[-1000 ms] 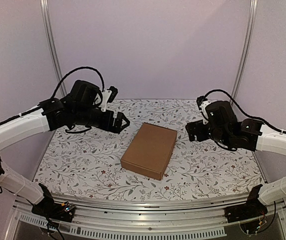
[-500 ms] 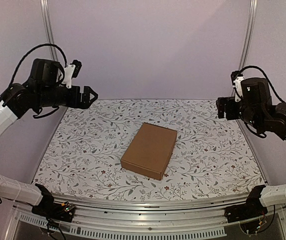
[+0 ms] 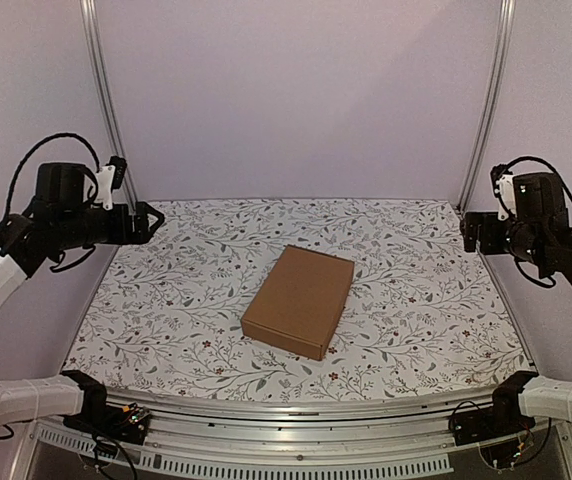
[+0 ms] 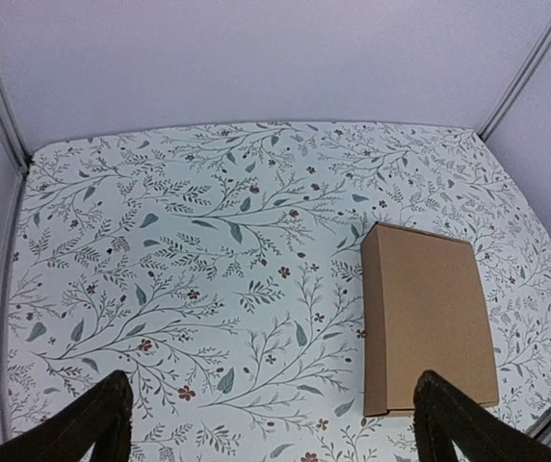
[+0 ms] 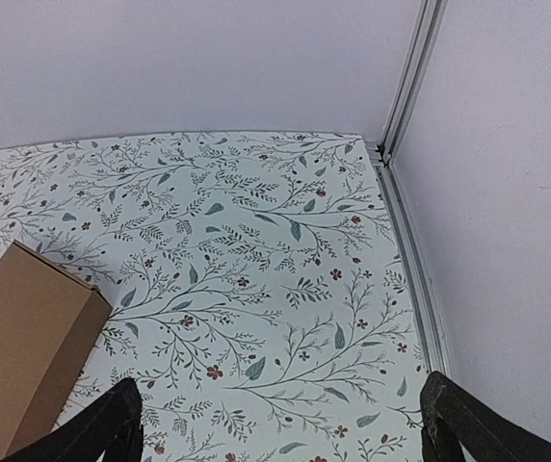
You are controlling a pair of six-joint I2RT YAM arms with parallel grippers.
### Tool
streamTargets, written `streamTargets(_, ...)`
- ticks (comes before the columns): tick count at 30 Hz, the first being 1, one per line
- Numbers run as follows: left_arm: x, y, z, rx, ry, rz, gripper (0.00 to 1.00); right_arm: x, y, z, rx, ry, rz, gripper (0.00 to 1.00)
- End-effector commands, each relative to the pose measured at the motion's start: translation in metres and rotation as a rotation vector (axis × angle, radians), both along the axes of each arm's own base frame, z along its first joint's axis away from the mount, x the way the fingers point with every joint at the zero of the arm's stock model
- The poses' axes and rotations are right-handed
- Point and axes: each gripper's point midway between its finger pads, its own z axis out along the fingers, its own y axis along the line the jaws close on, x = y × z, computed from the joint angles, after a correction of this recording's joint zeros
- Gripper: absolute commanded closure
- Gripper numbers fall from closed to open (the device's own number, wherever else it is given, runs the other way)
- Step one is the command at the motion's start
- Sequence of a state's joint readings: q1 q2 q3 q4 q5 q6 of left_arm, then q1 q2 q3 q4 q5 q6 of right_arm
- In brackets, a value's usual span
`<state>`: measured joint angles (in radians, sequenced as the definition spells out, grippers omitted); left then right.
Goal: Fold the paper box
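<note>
The paper box (image 3: 299,299) is a plain brown closed shallow box lying in the middle of the floral table, turned a little askew. It shows at the right in the left wrist view as the paper box (image 4: 425,313) and at the lower left in the right wrist view as the paper box (image 5: 20,346). My left gripper (image 3: 151,221) hangs high over the table's far left edge, open and empty, well away from the box. My right gripper (image 3: 469,232) hangs high at the far right edge, also open and empty. The left gripper (image 4: 271,423) and right gripper (image 5: 280,423) each show two wide-apart fingertips.
The floral tablecloth (image 3: 196,300) covers the table. Pale walls with metal posts (image 3: 101,100) close in the back and sides. An aluminium rail (image 3: 286,440) runs along the near edge between the arm bases.
Both arms have risen and pulled outward from beside the box to the table's left and right edges. The box has not moved. Both grippers stay open.
</note>
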<state>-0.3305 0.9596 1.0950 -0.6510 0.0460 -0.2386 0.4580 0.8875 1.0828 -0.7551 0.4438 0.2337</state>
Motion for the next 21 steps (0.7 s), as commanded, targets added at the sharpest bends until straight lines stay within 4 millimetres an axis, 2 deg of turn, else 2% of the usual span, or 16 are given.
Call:
streamTargets(1,0.001,0.001,0.013,-0.050,-0.108,0.007,0.00,0.000,-0.002,0.000,-0.008,-0.061,0.008,0.01)
streamTargets(4,-0.003,-0.006,0.011,-0.082,-0.140,-0.035,0.00,-0.002,-0.007,-0.002,-0.021,-0.082,-0.009,0.01)
streamTargets(7,-0.010,-0.012,0.012,-0.094,-0.157,-0.088,0.00,-0.005,-0.005,-0.001,-0.002,-0.096,0.016,0.01)
streamTargets(14,-0.017,-0.009,0.019,-0.110,-0.197,-0.082,0.01,-0.011,0.000,0.009,0.050,-0.128,0.046,0.01)
streamTargets(21,-0.019,-0.008,0.020,-0.110,-0.198,-0.080,0.00,-0.007,0.005,0.006,0.049,-0.121,0.064,0.01)
